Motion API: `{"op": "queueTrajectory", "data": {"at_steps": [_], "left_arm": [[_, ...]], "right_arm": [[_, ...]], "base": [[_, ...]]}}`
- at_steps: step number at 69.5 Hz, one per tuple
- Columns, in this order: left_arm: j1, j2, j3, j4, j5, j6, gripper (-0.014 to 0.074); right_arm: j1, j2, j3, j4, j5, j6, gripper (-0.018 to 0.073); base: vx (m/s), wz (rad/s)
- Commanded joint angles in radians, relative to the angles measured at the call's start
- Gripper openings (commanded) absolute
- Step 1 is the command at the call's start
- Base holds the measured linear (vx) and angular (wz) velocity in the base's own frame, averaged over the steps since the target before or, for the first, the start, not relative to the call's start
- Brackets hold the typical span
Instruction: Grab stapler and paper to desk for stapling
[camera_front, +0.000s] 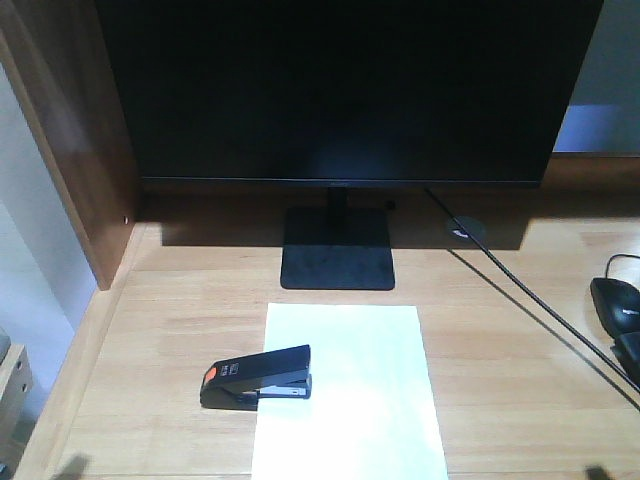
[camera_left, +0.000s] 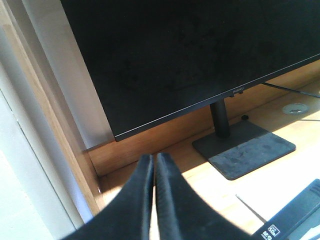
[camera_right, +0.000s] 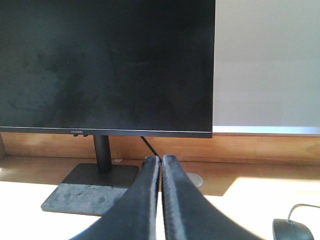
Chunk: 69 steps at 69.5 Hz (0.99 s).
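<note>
Both grippers, left (camera_left: 154, 165) and right (camera_right: 161, 165), fingers pressed together, empty.

A large dark monitor (camera_front: 345, 90) on a square stand (camera_front: 337, 250) fills the back, its shadow darkening the wood.

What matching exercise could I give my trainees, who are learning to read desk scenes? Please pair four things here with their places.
Things:
1. stapler
2. paper
3. monitor stand
4. mouse

Places:
A. right edge of the desk
B. centre front, lying flat
C. across the paper's left edge
D. behind the paper, under the screen

Pairs: 1-C, 2-B, 3-D, 4-A
</note>
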Motion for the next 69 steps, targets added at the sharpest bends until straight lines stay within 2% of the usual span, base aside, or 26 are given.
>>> {"op": "queueTrajectory", "data": {"at_steps": [1,48,53,60,69], "left_arm": [[0.000,0.006,-0.025,-0.001,-0.076,-0.011,-0.0006],[-0.001,0.004,-0.025,-0.002,-0.073,-0.013,-0.0006],[-0.002,0.004,-0.025,-0.015,-0.072,-0.059,-0.0006],[-0.002,0.004,-0.025,-0.021,-0.053,-0.202,-0.0006],[0.000,0.004,-0.025,0.010,0.008,-0.255,-0.0006]], "right_arm": [[-0.001,0.009,-0.028,-0.008,-0.026,-0.002,-0.0006],[-0.001,0.009,-0.028,-0.008,-0.026,-0.002,-0.0006],[-0.001,0.009,-0.028,-0.008,-0.026,-0.002,-0.0006],[-0.001,0.009,-0.028,-0.008,-0.026,-0.002,-0.0006],[-0.001,0.009,-0.028,-0.008,-0.024,-0.002,-0.0006]], "base": [[0.00,0.00],[0.00,0.00],[0.00,0.00],[0.00,0.00],[0.00,0.00]]}}
